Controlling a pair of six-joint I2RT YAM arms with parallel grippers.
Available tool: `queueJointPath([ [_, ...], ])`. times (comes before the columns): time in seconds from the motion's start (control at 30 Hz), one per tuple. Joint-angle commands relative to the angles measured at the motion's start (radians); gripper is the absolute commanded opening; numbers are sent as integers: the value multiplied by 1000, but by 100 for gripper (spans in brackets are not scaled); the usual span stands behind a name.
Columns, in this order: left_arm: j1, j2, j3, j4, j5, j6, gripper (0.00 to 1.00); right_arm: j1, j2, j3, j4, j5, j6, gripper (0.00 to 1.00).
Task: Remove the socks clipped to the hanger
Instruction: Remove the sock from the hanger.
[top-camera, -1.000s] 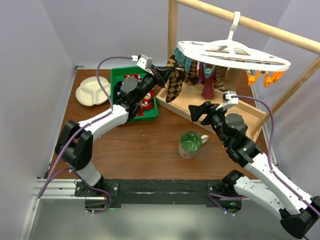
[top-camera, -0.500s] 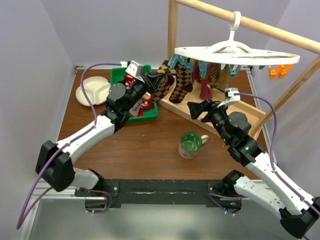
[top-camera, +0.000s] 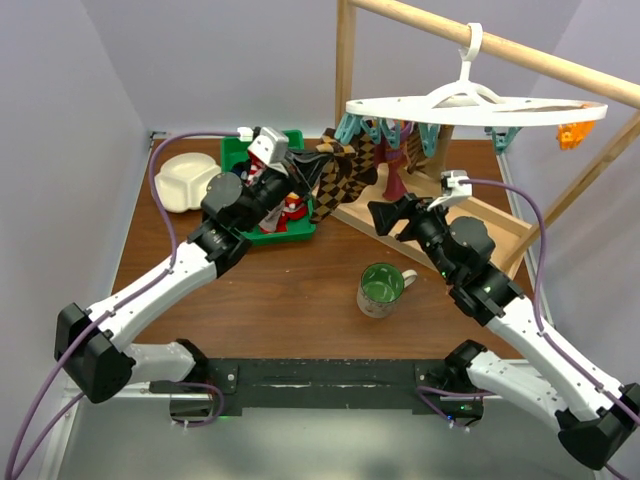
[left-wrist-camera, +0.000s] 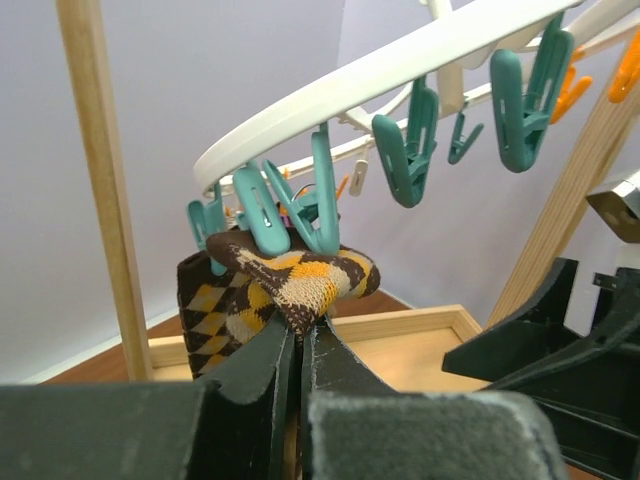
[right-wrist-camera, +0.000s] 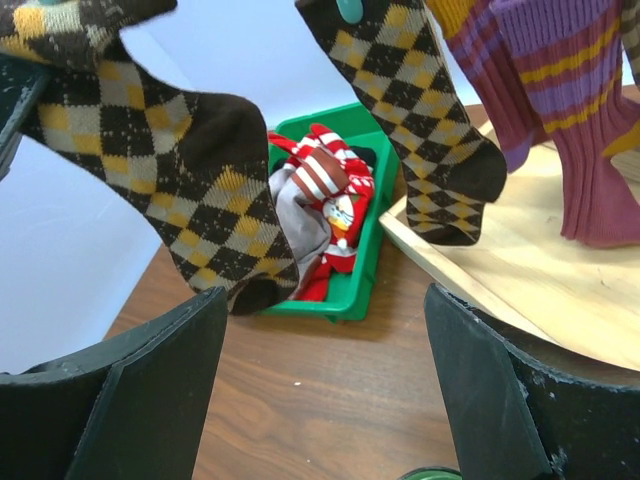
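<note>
The white oval hanger (top-camera: 480, 108) hangs by its hook from the wooden pole, teal clips at its left end, orange ones at its right. My left gripper (top-camera: 305, 165) is shut on the top of a brown-cream checkered sock (left-wrist-camera: 290, 285) held in teal clips (left-wrist-camera: 268, 215). That sock (right-wrist-camera: 170, 170) hangs down left of a second checkered sock (right-wrist-camera: 430, 130) and maroon striped socks (right-wrist-camera: 560, 120). My right gripper (top-camera: 385, 215) is open and empty, just below the hanging socks. A red-and-white striped sock (right-wrist-camera: 330, 190) lies in the green bin (top-camera: 300, 228).
A wooden tray base (top-camera: 500, 235) lies under the hanger, with a wooden post (top-camera: 346, 60) at its left. A green mug (top-camera: 381, 288) stands in front of my right arm. A white divided plate (top-camera: 185, 182) sits at the far left.
My left gripper has pulled the checkered sock up and to the left. The hanger has swung and levelled out. My right gripper has moved slightly up towards the socks.
</note>
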Motion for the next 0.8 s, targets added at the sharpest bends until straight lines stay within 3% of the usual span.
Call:
queueJointPath([
  [0.0, -43, -45, 73, -10, -16, 71, 0, -1, 18, 59, 61, -39, -6, 84],
  [0.43, -129, 12, 97, -104, -53, 82, 0, -13, 15, 1, 130, -148, 6, 87],
  [0.77, -137, 98, 54, -144, -61, -8, 0, -16, 41, -139, 367, -261, -9, 93],
])
